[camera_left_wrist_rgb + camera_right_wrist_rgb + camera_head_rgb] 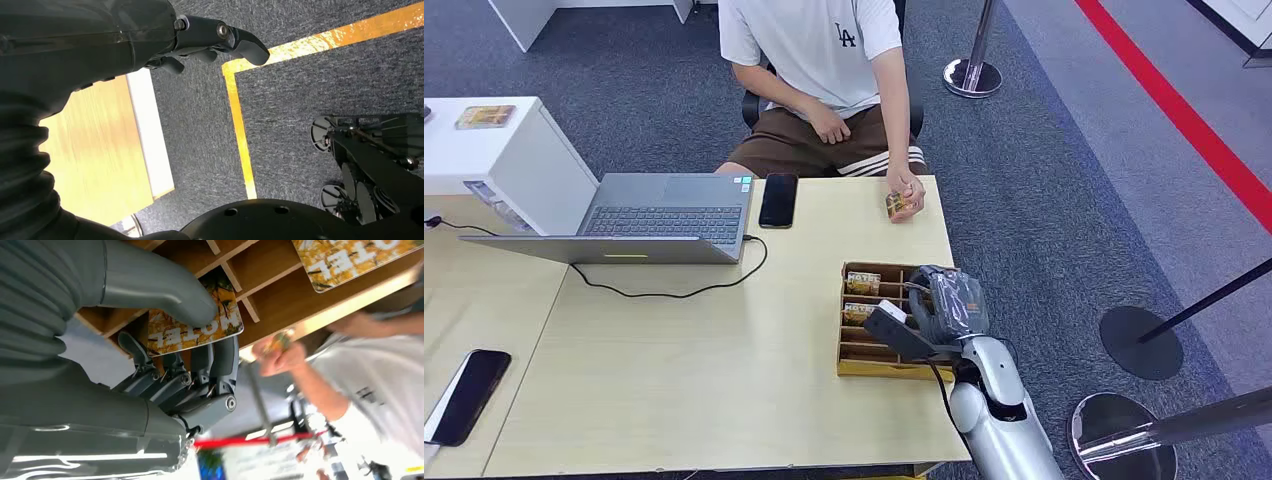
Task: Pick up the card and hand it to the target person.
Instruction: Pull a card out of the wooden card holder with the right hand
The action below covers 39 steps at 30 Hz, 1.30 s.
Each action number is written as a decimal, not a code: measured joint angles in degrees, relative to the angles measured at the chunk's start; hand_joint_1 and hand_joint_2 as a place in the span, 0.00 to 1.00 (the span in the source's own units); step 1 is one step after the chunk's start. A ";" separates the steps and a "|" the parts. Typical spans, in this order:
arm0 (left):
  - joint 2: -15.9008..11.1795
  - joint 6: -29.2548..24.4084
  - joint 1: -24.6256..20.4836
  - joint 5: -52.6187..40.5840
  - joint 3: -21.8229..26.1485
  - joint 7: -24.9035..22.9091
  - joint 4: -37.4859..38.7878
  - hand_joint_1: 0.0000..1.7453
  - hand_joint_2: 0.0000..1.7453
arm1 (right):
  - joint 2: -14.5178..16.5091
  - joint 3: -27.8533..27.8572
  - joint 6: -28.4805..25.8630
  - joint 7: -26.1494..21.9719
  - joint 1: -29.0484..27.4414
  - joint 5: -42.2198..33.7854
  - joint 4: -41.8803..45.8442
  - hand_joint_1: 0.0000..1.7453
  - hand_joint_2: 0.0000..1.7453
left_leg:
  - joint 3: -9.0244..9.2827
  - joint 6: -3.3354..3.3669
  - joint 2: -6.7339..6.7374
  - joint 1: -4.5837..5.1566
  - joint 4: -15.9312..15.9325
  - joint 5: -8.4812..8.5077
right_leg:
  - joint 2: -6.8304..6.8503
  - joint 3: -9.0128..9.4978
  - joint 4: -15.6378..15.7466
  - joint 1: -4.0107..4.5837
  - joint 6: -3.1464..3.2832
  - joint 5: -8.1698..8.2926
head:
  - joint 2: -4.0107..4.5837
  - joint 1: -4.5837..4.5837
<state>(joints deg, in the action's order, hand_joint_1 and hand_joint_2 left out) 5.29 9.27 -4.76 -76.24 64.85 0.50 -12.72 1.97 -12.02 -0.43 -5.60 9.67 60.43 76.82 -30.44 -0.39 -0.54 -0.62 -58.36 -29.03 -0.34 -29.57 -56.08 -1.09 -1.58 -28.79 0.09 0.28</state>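
Right hand (946, 305) reaching over the right side of the wooden card tray (856, 366) on the table (684, 380); in the right wrist view its thumb (165, 292) lies on the printed face of a hotel card (200, 322) and the dark fingers (220, 360) curl beneath the card's edge — the card is pinched between them, still at its slot among the tray's dividers. A second hotel card (350, 260) lies in another compartment farther along. Seated person (824, 60) across the table, one hand (906, 192) resting on the tabletop and gripping a small yellow card-like object, well apart from the tray. Open laptop (659, 215), black phone (778, 200) beside it, another phone (466, 395) near the left edge. Left hand (215, 42) hangs over carpet, fingers loosely curled, holding nothing.
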 joint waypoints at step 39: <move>-0.28 -0.07 0.00 -0.07 0.00 0.27 0.00 0.00 1.00 | -2.84 -0.28 2.29 -1.75 -6.14 -4.77 15.20 0.84 1.00 | -0.07 0.00 -0.01 0.00 0.00 0.00 | 0.02 -0.05 0.00 0.00 0.00 0.00 | 0.00 -0.01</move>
<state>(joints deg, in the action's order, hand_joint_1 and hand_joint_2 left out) 5.01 9.20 -4.75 -76.31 64.85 0.77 -12.72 -0.87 -12.31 1.86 -7.35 3.54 55.66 92.01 -30.51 -0.38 -0.55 -0.61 -58.36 -29.03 -0.32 -29.62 -56.08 -1.09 -1.57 -28.80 0.09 0.28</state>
